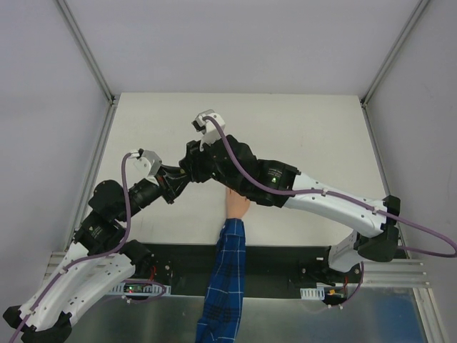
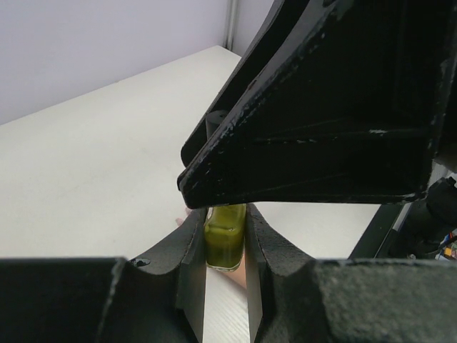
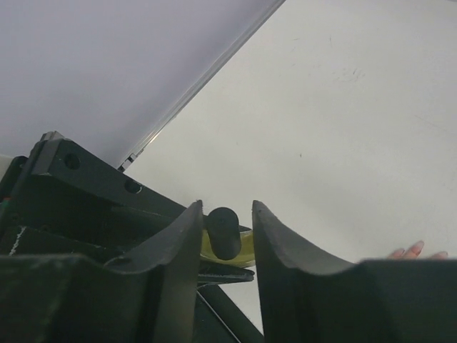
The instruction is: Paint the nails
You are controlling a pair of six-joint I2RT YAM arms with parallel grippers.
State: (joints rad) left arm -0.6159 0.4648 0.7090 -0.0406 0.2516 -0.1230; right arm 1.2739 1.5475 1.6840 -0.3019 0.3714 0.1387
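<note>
Left gripper [image 2: 223,218] clamped on bottle [image 2: 225,246] of yellow-green polish; right gripper [image 3: 227,211] straddling black cap [image 3: 223,232], grip unclear.

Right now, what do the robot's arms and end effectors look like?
The left arm and right arm have white shells near the base, black joints further out, and a purple cable each. The left end effector and right end effector have curved black fingers.

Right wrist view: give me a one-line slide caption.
Right gripper straddles the black cap of the yellow bottle held by the left gripper; mannequin fingertips peek in lower right.
</note>
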